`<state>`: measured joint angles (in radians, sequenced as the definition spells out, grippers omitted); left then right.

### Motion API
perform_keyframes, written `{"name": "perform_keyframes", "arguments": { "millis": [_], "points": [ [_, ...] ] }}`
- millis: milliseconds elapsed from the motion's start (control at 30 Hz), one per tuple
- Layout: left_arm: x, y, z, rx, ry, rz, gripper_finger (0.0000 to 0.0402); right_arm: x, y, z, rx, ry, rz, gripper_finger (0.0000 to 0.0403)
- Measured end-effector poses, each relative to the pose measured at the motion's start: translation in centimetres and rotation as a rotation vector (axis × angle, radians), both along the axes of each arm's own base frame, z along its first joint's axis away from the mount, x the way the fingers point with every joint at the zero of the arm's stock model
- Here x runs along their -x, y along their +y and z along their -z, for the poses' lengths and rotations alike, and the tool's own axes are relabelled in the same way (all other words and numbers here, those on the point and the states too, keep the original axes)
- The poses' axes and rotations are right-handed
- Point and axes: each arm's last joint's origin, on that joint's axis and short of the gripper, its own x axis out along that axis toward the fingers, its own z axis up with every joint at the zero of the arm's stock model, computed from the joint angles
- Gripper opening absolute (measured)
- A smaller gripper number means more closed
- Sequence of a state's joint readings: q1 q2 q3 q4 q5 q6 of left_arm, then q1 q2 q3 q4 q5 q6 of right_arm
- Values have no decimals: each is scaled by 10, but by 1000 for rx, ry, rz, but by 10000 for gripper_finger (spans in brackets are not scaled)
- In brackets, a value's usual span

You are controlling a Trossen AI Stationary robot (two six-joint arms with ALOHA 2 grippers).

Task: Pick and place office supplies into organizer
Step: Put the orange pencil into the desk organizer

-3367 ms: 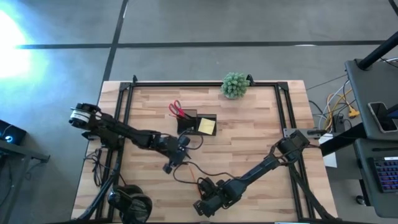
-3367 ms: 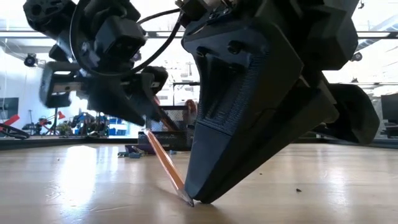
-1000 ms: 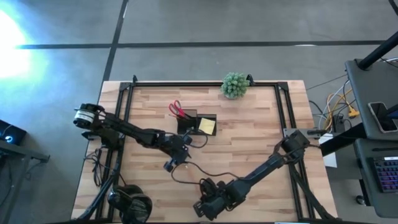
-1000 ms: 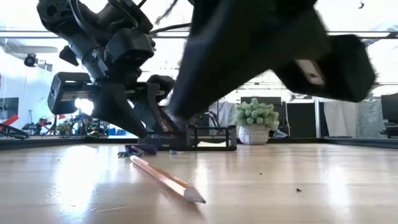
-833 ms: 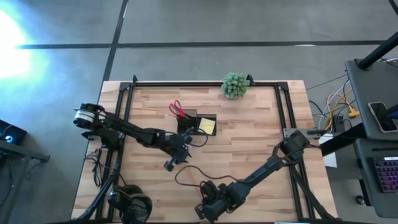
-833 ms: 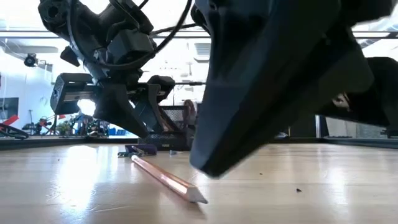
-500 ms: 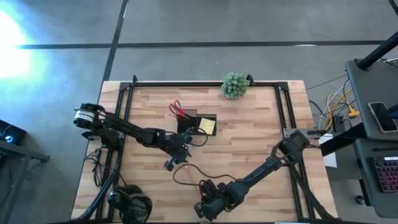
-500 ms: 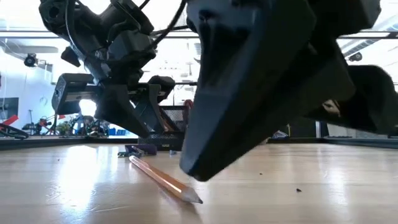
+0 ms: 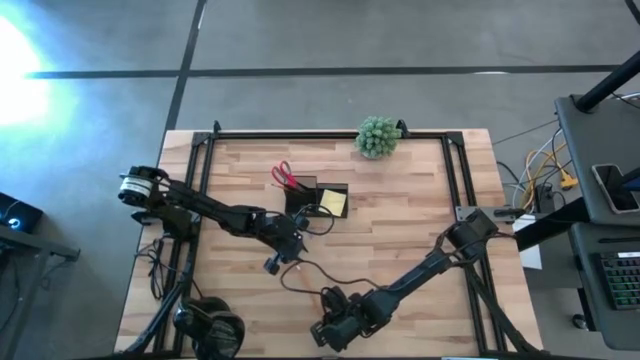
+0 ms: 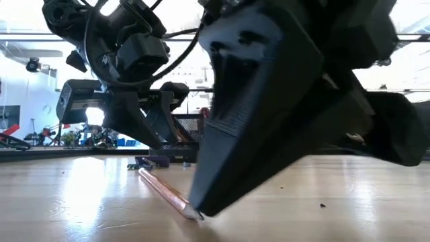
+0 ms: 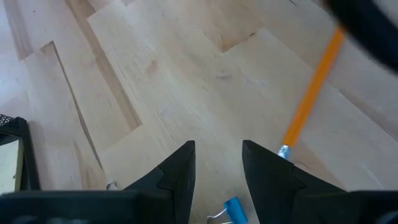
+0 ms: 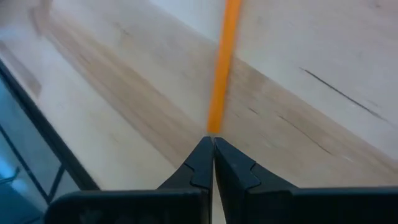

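An orange pencil (image 12: 222,68) lies flat on the wooden table near the front edge. My right gripper (image 12: 212,140) is shut, and its tips are down on the pencil's sharpened end (image 10: 195,214). My left gripper (image 11: 217,168) hovers open just past the pencil's eraser end (image 11: 283,151), with a small blue binder clip (image 11: 233,210) on the table below its fingers; it touches nothing. Farther back stands the black organizer (image 9: 318,198), with red-handled scissors (image 9: 285,178) upright in one compartment and a yellow sticky-note pad (image 9: 333,202) in another. My right gripper bears with its shut fingertips (image 10: 201,205) on the pencil's sharpened end (image 10: 190,210), coming from above at a slant. Nothing is pinched between the fingers. The pencil lies on the table along its whole length and runs away from the fingertips toward my left gripper.
A green ball-shaped plant (image 9: 377,136) stands at the far edge. Black headphones (image 9: 210,330) lie at the near left corner. A dark cable (image 9: 300,275) loops over the table between the two arms. Bare wood stretches to the right of the organizer.
My right gripper, shut throughout, has come down from above the table onto the pencil's sharpened end. That end has slid a little toward the table's left, while the eraser end has stayed in place.
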<state>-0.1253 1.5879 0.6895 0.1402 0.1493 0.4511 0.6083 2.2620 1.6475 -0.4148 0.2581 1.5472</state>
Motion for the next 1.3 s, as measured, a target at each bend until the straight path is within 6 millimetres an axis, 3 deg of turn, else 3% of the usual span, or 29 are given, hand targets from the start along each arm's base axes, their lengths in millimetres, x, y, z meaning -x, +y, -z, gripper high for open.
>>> {"name": "perform_keyframes", "arguments": {
  "millis": [367,1067,1300],
  "points": [
    [0,0,0,0,1,-1,118,-1,2,-4,-10,-14,-8,8],
    [2,0,3,-1,25,-2,118,-7,-1,10,-27,-22,-15,8],
    [3,1,4,-2,33,-4,118,-9,-1,-6,-27,-81,-52,8]
  ]
}}
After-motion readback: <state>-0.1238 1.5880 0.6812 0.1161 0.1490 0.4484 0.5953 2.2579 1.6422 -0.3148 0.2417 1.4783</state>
